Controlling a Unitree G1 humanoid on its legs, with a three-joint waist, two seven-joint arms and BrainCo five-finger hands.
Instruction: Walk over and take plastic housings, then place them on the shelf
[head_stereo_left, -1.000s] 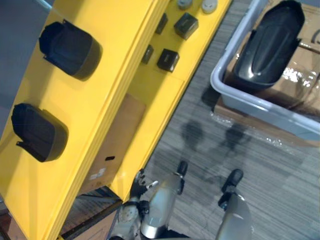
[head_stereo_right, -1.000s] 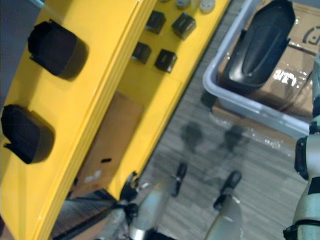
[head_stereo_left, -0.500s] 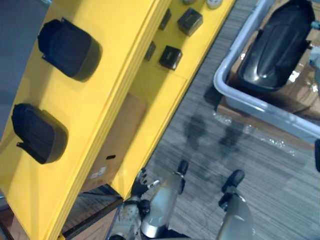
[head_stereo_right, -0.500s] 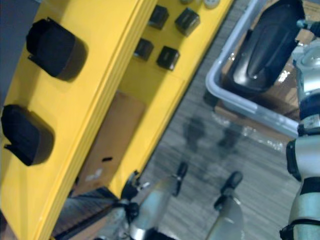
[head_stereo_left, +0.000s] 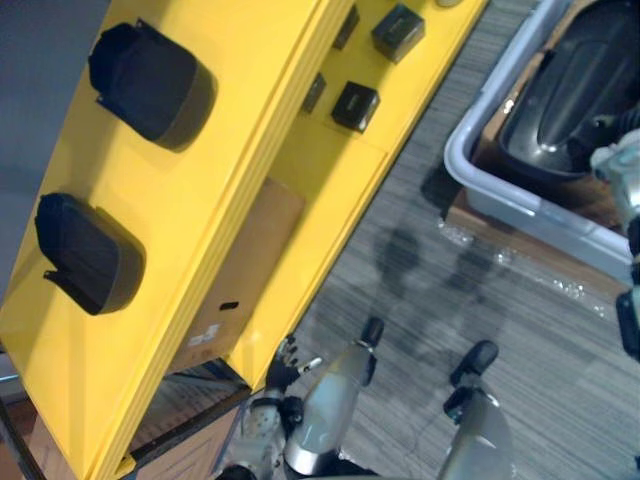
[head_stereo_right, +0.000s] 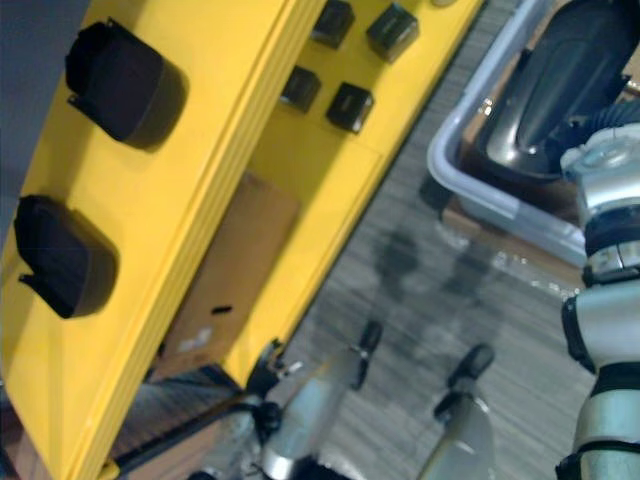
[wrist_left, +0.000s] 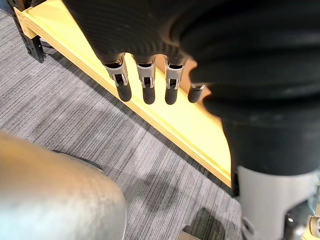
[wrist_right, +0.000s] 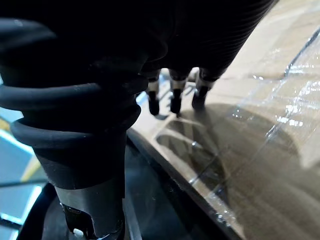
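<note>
A long black plastic housing (head_stereo_left: 570, 85) lies in a grey bin (head_stereo_left: 480, 175) at the upper right. My right hand (head_stereo_right: 597, 122) reaches in from the right and hovers at the housing's near side. In the right wrist view its fingers (wrist_right: 172, 100) are straight, over film-wrapped cardboard, with the housing's dark edge (wrist_right: 165, 200) just below. Two more black housings (head_stereo_left: 150, 85) (head_stereo_left: 90, 255) sit on the top of the yellow shelf (head_stereo_left: 230, 150). My left hand (wrist_left: 145, 82) hangs open low beside the shelf's edge, holding nothing.
Small black boxes (head_stereo_left: 355, 105) (head_stereo_left: 398, 30) stand on a lower yellow shelf level. A cardboard box (head_stereo_left: 235, 285) sits under the shelf. The bin rests on a wrapped cardboard box (head_stereo_left: 530, 240). Grey carpet (head_stereo_left: 420, 290) lies between shelf and bin.
My right arm has come in from the right and reached over the bin to the housing. The whole view has shifted slightly; the left hand stays low.
</note>
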